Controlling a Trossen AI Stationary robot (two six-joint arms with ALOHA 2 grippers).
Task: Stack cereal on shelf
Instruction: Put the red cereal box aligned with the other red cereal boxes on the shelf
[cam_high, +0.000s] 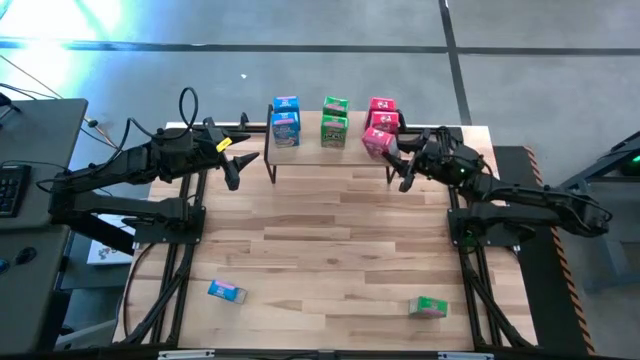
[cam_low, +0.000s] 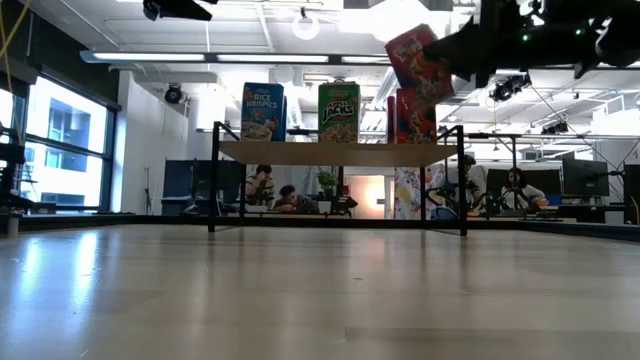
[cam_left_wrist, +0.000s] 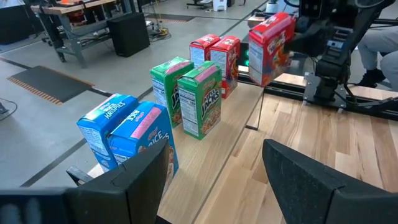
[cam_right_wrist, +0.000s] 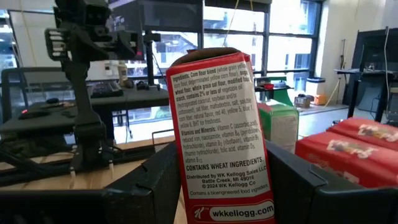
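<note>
The shelf (cam_high: 330, 150) stands at the table's far edge, and its plank shows in the low view (cam_low: 335, 152). Two blue boxes (cam_left_wrist: 127, 134), two green boxes (cam_left_wrist: 189, 99) and two pink-red boxes (cam_left_wrist: 217, 56) stand upright on it by their bottom ends. My right gripper (cam_high: 395, 150) is at the shelf's right end, shut on a third pink-red box (cam_low: 420, 60) that is above and beside the pink-red pair. My left gripper (cam_high: 235, 165) hangs open by the shelf's left end, near the blue boxes, touching nothing. My right gripper (cam_right_wrist: 224, 186) pinches the pink-red box between its two fingers, one on each broad face, with the narrow ingredients panel (cam_right_wrist: 217, 124) facing the wrist camera. The fingers come from the table's right side. The box is lifted clear and tilted above the shelf top (cam_low: 420, 60).
One blue box (cam_high: 227, 291) lies flat near the table's near left corner, and one green box (cam_high: 428, 306) lies near the near right corner. Bare wood lies between them and the shelf. People sit at desks in the room beyond (cam_low: 515, 190).
</note>
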